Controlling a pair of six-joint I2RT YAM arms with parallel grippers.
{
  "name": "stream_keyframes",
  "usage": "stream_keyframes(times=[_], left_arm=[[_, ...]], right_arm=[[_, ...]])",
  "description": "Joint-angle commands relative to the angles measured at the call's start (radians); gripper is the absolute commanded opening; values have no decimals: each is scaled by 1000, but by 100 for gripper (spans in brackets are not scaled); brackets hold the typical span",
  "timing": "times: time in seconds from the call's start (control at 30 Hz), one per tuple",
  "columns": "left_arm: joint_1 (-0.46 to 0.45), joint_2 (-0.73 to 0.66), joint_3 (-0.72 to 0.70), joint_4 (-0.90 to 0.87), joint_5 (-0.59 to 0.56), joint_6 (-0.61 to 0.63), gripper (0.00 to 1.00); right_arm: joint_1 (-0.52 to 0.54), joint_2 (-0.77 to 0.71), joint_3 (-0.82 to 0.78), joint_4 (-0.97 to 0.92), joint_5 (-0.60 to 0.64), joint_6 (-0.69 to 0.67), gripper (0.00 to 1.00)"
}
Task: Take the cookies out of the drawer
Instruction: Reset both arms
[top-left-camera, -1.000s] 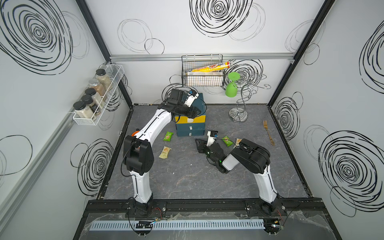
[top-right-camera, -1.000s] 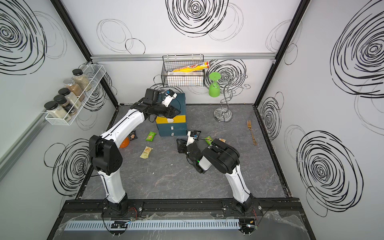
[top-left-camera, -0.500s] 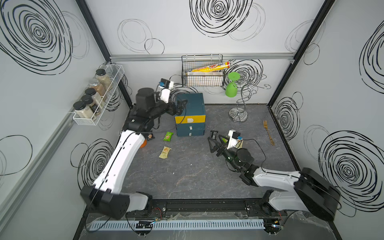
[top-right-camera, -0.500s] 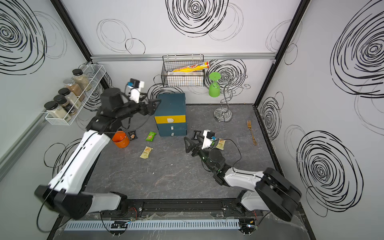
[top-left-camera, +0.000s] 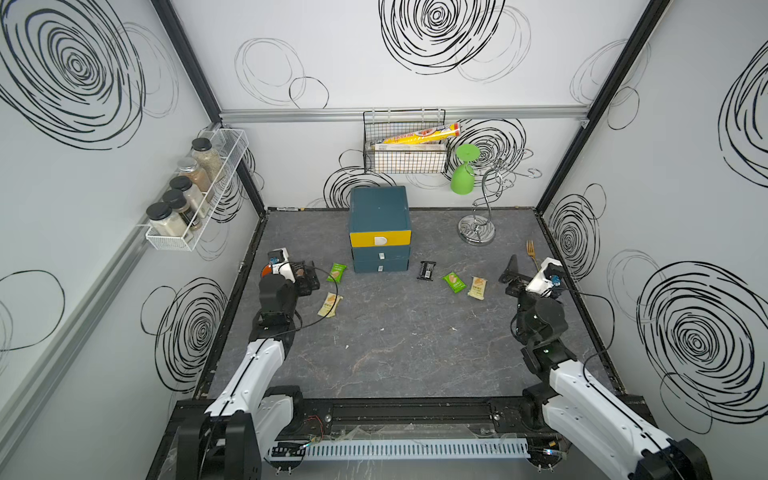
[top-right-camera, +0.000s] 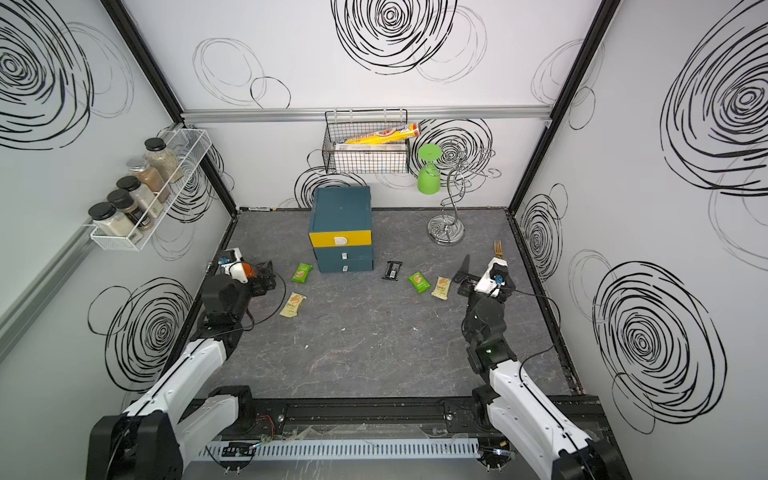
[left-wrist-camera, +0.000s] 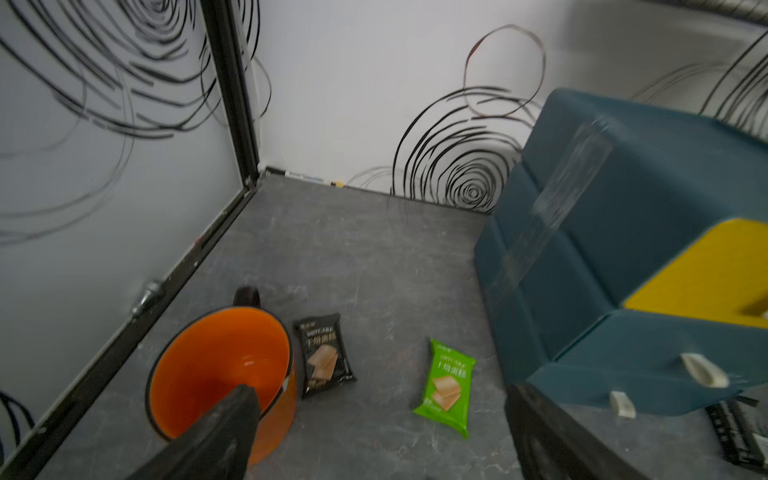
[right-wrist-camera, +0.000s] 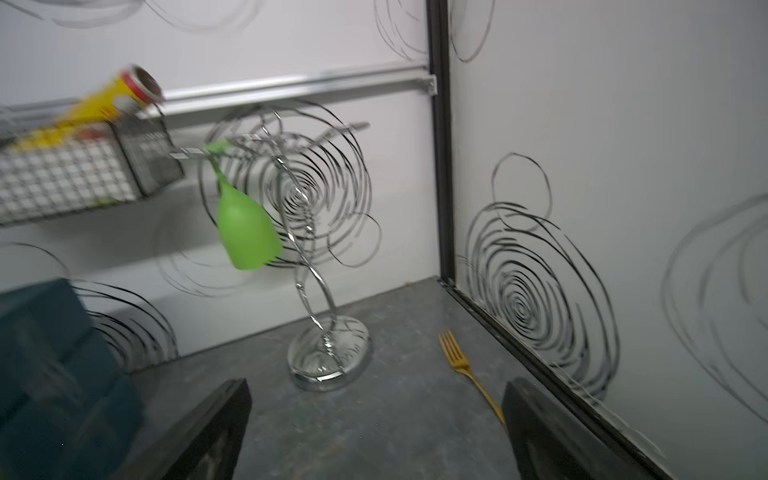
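The left gripper (top-left-camera: 306, 277) hangs at the far left of the counter (top-left-camera: 395, 353), by an orange mug (left-wrist-camera: 220, 365). Its fingers are spread wide and empty. Just beside the mug lies a black packet (left-wrist-camera: 323, 353), with a green packet (top-left-camera: 336, 272) to its right and a yellow packet (top-left-camera: 329, 304) nearer. The drawers (top-left-camera: 379, 232) stand mid-counter at the far side, all three fronts shut. Right of them lie a second black packet (top-left-camera: 427, 270), a second green packet (top-left-camera: 453, 282) and a second yellow packet (top-left-camera: 477, 287). The right gripper (top-left-camera: 512, 277), just right of these, is likewise open and empty. Six cookies lie out, so the task looks finished, though the shut drawers hide their contents.
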Motion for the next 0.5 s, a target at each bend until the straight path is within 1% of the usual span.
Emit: stream_keyframes(times=[0.0,0.07,0.1,0.13,0.2,0.3,0.33,0.4,0.43,0.47], left_arm=[[14,47,-52,358,-30,-30,99],[5,79,-74,366,-88,-51,99],[2,95,-91,401,-89,-38,99],[-5,121,-116,464,-78,-14,99],[-2,183,-163,592,-74,-10,99],[17,281,-196,743,3,-3,99],[33,315,-198,777,31,-17,99],[51,387,-187,822,88,-22,99],[51,430,-183,854,114,-8,99],[42,454,-175,876,137,9,99]], right_arm=[[-88,98,-90,213,-18,-65,100],[-134,179,-119,312,-73,-54,100],[-142,225,-128,366,-85,-57,100],[-144,277,-135,421,-85,-66,100],[-148,359,-145,510,-97,-81,100],[-153,499,-160,652,-142,-90,100],[-153,560,-172,717,-144,-95,100],[-161,676,-199,901,-143,-99,100],[-161,703,-190,924,-180,-110,100],[-162,701,-165,833,-199,-103,100]])
